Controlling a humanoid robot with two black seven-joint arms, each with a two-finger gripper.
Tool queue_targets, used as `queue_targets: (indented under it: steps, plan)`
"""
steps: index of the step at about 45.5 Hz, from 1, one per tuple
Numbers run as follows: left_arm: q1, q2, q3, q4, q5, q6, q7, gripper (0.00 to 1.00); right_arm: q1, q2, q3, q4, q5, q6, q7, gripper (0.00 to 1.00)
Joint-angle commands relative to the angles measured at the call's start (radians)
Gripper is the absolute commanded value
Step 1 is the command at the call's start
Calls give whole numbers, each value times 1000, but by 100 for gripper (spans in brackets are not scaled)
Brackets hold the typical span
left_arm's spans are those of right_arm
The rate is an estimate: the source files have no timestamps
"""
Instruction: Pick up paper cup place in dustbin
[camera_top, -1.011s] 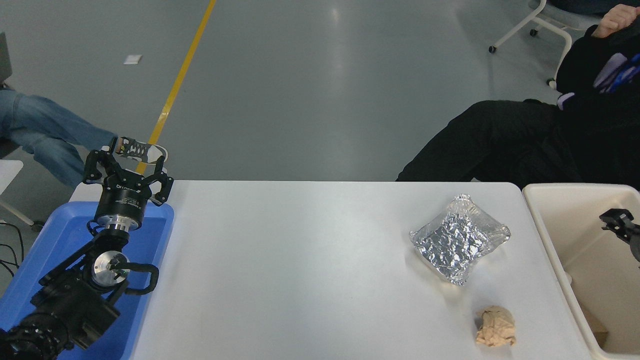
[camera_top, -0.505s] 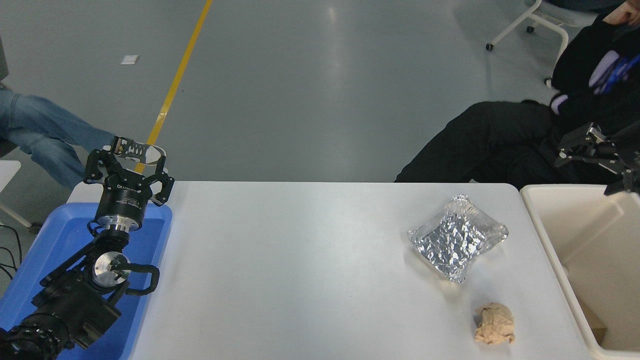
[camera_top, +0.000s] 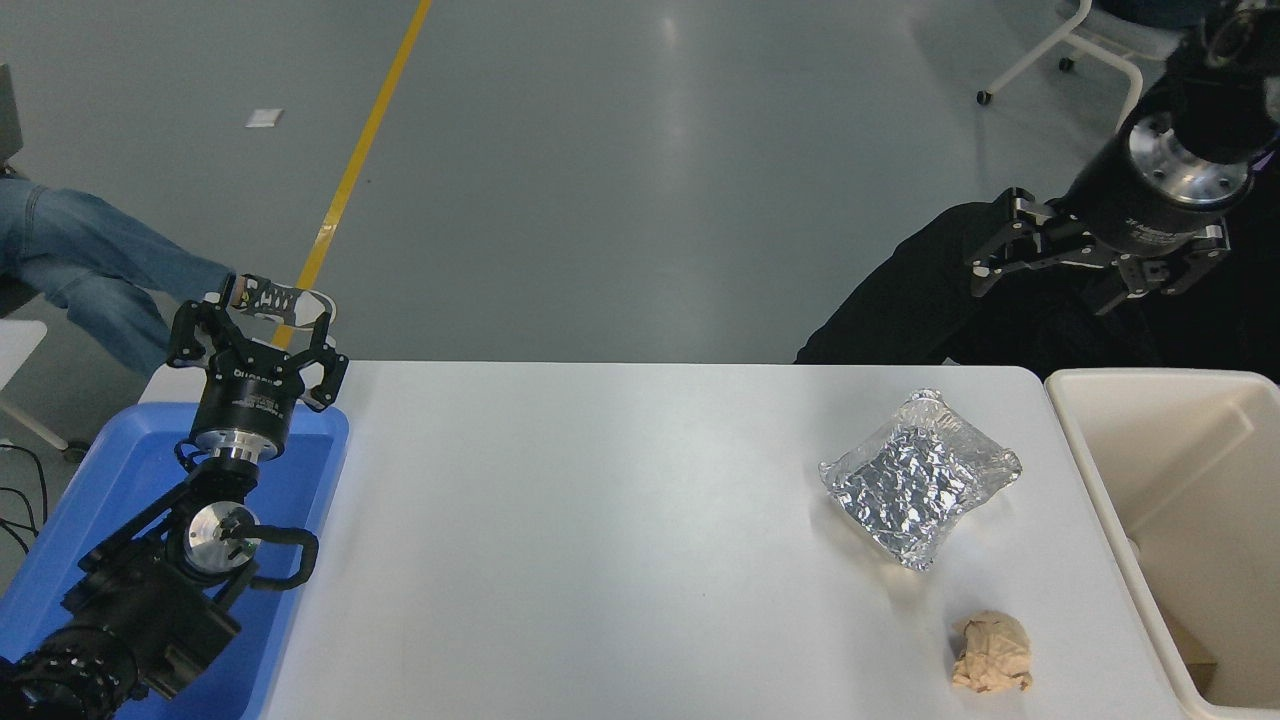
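Note:
The paper cup is not in view. The dustbin (camera_top: 1098, 490), a cream-white tub, stands at the table's right end; only a brown scrap shows in its visible part. My right gripper (camera_top: 1085, 272) is open and empty, raised high beyond the table's far edge, up and left of the dustbin. My left gripper (camera_top: 256, 338) is open and empty, parked over the blue tray (camera_top: 310, 470) at the lower left.
A crinkled silver foil bag (camera_top: 920, 478) lies on the white table (camera_top: 600, 540) at the right. A crumpled tan paper ball (camera_top: 990, 652) lies near the front right. A person in black sits behind the right gripper; a person's jeans leg and shoe show far left.
My right gripper has risen from over the dustbin at the right edge, moving up and left, and now hangs high beyond the table's far edge. The left arm has not moved.

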Motion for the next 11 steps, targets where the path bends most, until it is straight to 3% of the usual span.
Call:
queue_targets:
  steps: [1, 11]
  plan:
    - [0, 0, 0, 0, 0, 0, 0, 99, 20, 54, 35, 24, -6, 4, 0, 100]
    - [0, 0, 0, 0, 0, 0, 0, 99, 17, 59, 37, 24, -6, 4, 0, 100]
